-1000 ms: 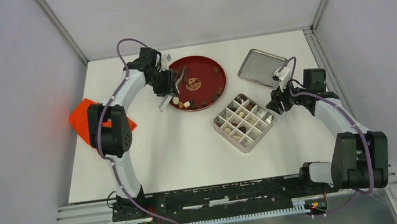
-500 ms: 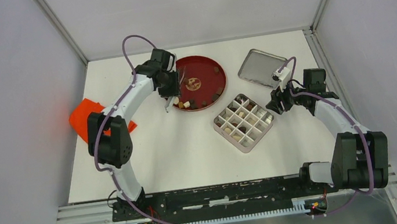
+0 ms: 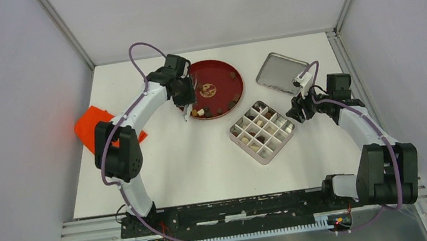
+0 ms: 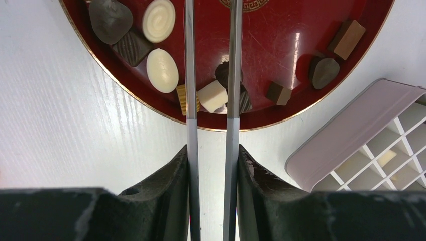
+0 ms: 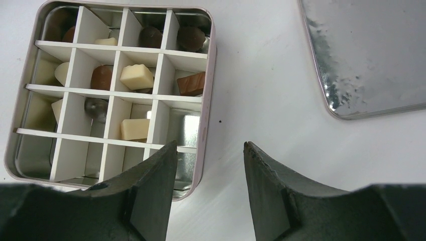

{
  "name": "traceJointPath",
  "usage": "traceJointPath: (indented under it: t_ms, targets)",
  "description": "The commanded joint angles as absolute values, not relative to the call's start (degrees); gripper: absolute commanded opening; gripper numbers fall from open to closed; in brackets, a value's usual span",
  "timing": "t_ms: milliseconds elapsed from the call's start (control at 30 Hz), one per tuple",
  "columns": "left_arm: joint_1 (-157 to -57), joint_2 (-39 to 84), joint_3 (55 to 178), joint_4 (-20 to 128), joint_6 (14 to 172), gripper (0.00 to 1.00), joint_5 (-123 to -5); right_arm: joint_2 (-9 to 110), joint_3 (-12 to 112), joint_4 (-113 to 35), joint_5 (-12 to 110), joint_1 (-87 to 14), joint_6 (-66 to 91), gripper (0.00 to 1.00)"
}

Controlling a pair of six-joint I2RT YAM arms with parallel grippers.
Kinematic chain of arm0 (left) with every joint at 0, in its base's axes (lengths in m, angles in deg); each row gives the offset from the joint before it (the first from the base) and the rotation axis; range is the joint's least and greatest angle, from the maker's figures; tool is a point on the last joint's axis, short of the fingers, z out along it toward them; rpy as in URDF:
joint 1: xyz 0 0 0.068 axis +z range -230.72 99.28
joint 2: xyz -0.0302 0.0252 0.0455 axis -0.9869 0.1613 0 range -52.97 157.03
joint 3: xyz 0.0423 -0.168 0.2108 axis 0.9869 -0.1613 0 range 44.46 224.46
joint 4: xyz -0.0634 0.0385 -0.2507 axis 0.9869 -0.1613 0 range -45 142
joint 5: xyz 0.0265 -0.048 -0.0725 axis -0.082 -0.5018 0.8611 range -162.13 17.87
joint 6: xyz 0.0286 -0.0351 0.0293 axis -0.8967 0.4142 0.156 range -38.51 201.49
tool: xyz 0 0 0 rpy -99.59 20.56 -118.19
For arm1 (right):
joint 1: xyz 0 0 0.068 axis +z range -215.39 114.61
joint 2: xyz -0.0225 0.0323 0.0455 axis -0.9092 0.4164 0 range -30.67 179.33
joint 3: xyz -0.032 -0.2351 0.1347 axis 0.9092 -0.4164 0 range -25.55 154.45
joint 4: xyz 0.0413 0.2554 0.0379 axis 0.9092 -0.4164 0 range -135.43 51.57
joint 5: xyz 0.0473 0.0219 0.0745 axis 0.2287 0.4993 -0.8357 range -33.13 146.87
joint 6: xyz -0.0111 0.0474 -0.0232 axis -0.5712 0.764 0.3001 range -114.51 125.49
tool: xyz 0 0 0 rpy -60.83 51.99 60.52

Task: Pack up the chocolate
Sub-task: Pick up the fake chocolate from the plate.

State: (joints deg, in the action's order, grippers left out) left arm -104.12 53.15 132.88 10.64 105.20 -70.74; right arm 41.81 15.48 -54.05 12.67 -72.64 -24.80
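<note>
The left gripper (image 4: 212, 153) clamps the tweezers (image 4: 190, 75), whose prongs stand parallel and narrowly apart over the red plate (image 4: 281, 30). Their tips run out of frame, so any catch cannot be told. Loose chocolate (image 4: 213, 95) lies along the plate's near rim. The sound move is to straddle one piece squarely and squeeze gently. The right gripper (image 5: 210, 148), partly open and empty, hovers beside the part-filled box (image 5: 209, 90).

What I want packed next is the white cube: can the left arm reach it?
Probably yes: the white cube lies between the blades of the tweezers, though dark pieces crowd one side.
</note>
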Motion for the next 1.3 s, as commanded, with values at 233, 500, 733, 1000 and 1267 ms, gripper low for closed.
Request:
traceJointPath:
  t_ms: [233,500,733,1000,1267]
  targets:
    - [-105.06,53.1,132.53,14.02,106.9,0.42,-70.59,40.21,17.95,-54.52,10.73,-72.86,-26.24,0.58]
    - [-105.09,54.39,132.8,13.5,105.89,0.43,-71.96,40.07,18.04,-54.82,10.45,-72.86,-26.65,0.58]
    - [-105.48,56.17,134.28,11.87,105.07,0.43,-75.92,40.08,18.13,-55.16,10.38,-72.86,-27.02,0.58]
    - [-106.58,57.43,134.39,11.89,105.22,0.43,-75.2,40.08,18.22,-55.31,10.38,-72.93,-27.19,0.58]
    - [-106.54,56.21,133.55,11.97,106.05,0.43,-74.14,40.26,18.22,-55.43,10.04,-72.94,-27.3,0.58]
